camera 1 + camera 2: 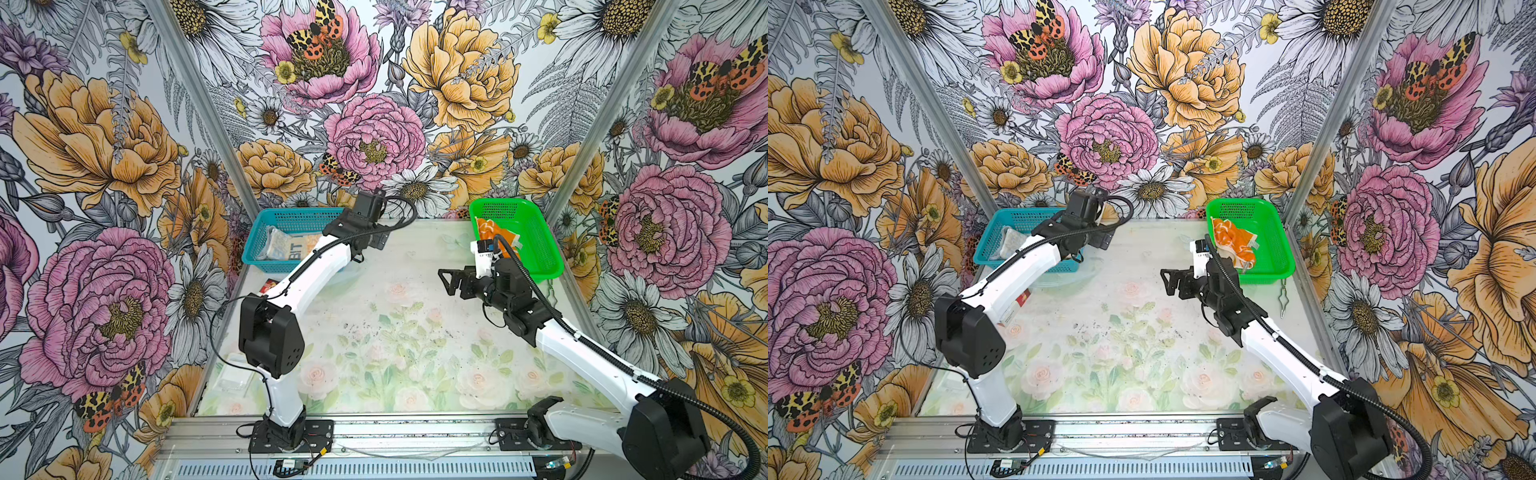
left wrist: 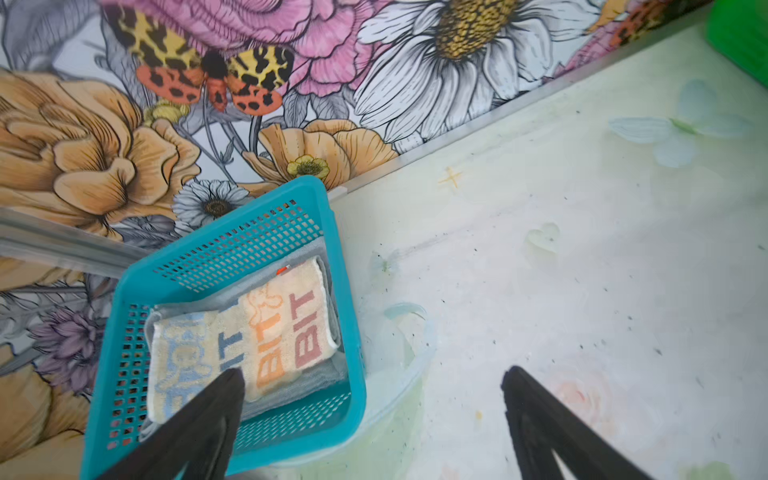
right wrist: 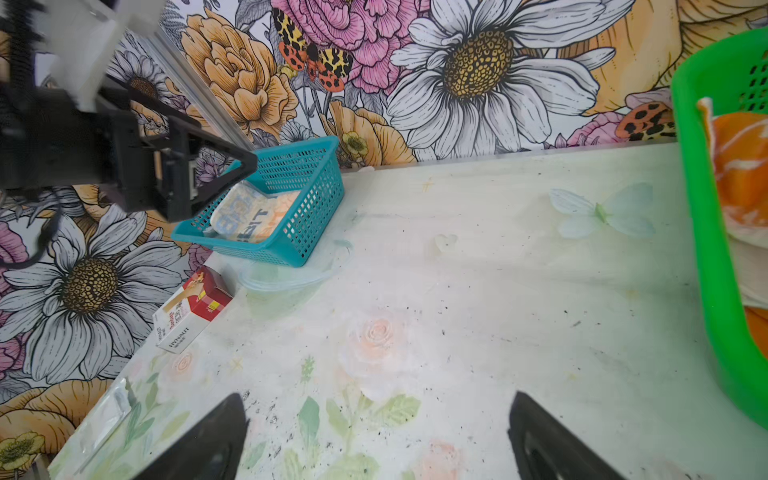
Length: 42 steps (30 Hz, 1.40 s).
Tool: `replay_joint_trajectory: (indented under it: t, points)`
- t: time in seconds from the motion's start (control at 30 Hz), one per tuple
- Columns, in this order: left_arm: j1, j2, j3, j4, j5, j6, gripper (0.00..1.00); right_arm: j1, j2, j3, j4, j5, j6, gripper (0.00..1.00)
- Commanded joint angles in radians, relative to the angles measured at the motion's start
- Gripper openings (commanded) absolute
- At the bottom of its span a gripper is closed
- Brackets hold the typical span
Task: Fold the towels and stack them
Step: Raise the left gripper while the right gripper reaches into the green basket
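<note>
Pale rose-print tabletop, floral wallpaper walls, left end effector and right end effector released, empty

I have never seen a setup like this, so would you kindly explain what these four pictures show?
Two robot arms stand at a flower-printed table. Two pictures look down from overhead, and the other two come from cameras on the arms' wrists. The left gripper hangs open by a teal basket, which holds a folded cream towel on a grey towel. The right gripper is also open, near a green basket with an orange towel lying loosely inside. A red-and-white box and a white packet lie along the table's left side. Nothing is held.
</note>
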Motion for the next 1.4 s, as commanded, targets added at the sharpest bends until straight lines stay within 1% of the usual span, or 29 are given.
replay_joint_trajectory:
  t: [0.0,0.03,0.07,0.13,0.17,0.23,0.27,0.3,0.37,0.4,0.47,0.57,0.6,0.67,0.77,0.83,0.93,1.0,1.03,1.1,1.13,1.2,1.23,1.27,1.37]
  points:
    - [0.001,-0.13,-0.006,0.075,0.025,0.224,0.98,0.017,0.002,-0.003,0.026,0.003,-0.023,0.99]
    - [0.034,-0.143,0.024,0.02,0.135,0.225,0.98,0.019,-0.001,0.0,0.03,0.004,-0.015,0.99]
    - [0.068,-0.154,0.048,0.007,0.226,0.215,0.98,0.022,-0.005,0.007,0.022,0.014,-0.012,0.99]
    - [0.114,-0.176,0.067,-0.005,0.368,0.259,0.98,0.022,-0.021,0.047,-0.046,0.078,-0.017,0.98]
    - [0.13,-0.185,0.067,-0.001,0.419,0.301,0.98,0.016,-0.031,0.075,-0.109,0.129,-0.027,0.98]
    - [0.155,-0.178,0.101,-0.012,0.447,0.344,0.98,-0.021,-0.056,0.122,-0.21,0.211,-0.019,0.98]
    - [0.189,-0.164,0.138,-0.036,0.496,0.334,0.98,-0.068,-0.074,0.131,-0.242,0.234,-0.006,0.98]
    - [0.241,-0.142,0.18,-0.067,0.571,0.303,0.98,-0.122,-0.095,0.134,-0.263,0.24,0.006,0.98]
    - [0.331,-0.104,0.226,-0.092,0.701,0.243,0.98,-0.215,-0.107,0.158,-0.314,0.239,-0.004,0.99]
    - [0.369,-0.093,0.23,-0.092,0.744,0.233,0.98,-0.26,-0.094,0.187,-0.356,0.231,-0.017,0.99]
    - [0.408,-0.073,0.231,-0.089,0.785,0.245,0.98,-0.336,-0.058,0.233,-0.395,0.186,-0.032,0.99]
    - [0.444,-0.033,0.249,-0.087,0.799,0.265,0.98,-0.437,0.034,0.285,-0.396,0.128,-0.039,0.99]
    - [0.455,-0.017,0.261,-0.088,0.8,0.265,0.98,-0.459,0.077,0.309,-0.395,0.135,-0.049,0.99]
    - [0.475,0.016,0.285,-0.085,0.816,0.269,0.98,-0.488,0.175,0.361,-0.394,0.142,-0.077,0.99]
    - [0.493,0.035,0.277,-0.086,0.807,0.288,0.98,-0.516,0.331,0.473,-0.392,0.102,-0.088,0.98]
    - [0.454,0.007,0.247,-0.087,0.774,0.34,0.98,-0.521,0.411,0.543,-0.39,0.098,-0.09,0.98]
    - [0.351,-0.047,0.195,-0.085,0.634,0.393,0.98,-0.526,0.514,0.649,-0.392,0.09,-0.1,0.98]
    - [0.274,-0.082,0.135,-0.084,0.488,0.426,0.98,-0.525,0.545,0.681,-0.389,0.067,-0.095,0.97]
    - [0.237,-0.105,0.093,-0.079,0.398,0.446,0.98,-0.524,0.554,0.687,-0.39,0.057,-0.095,0.97]
    - [0.201,-0.149,0.02,-0.064,0.322,0.469,0.98,-0.523,0.565,0.686,-0.387,0.045,-0.095,0.97]
    - [0.199,-0.176,-0.012,-0.035,0.311,0.478,0.98,-0.523,0.569,0.684,-0.388,0.036,-0.099,0.97]
    - [0.246,-0.192,-0.021,0.019,0.365,0.481,0.98,-0.523,0.572,0.676,-0.388,0.026,-0.106,0.97]
    - [0.279,-0.175,0.012,0.007,0.406,0.478,0.98,-0.524,0.567,0.669,-0.387,0.025,-0.109,0.97]
    - [0.289,-0.152,0.064,-0.021,0.421,0.485,0.98,-0.523,0.563,0.663,-0.389,0.027,-0.112,0.97]
    - [0.26,-0.091,0.174,-0.087,0.39,0.513,0.98,-0.525,0.552,0.652,-0.391,0.051,-0.132,0.97]
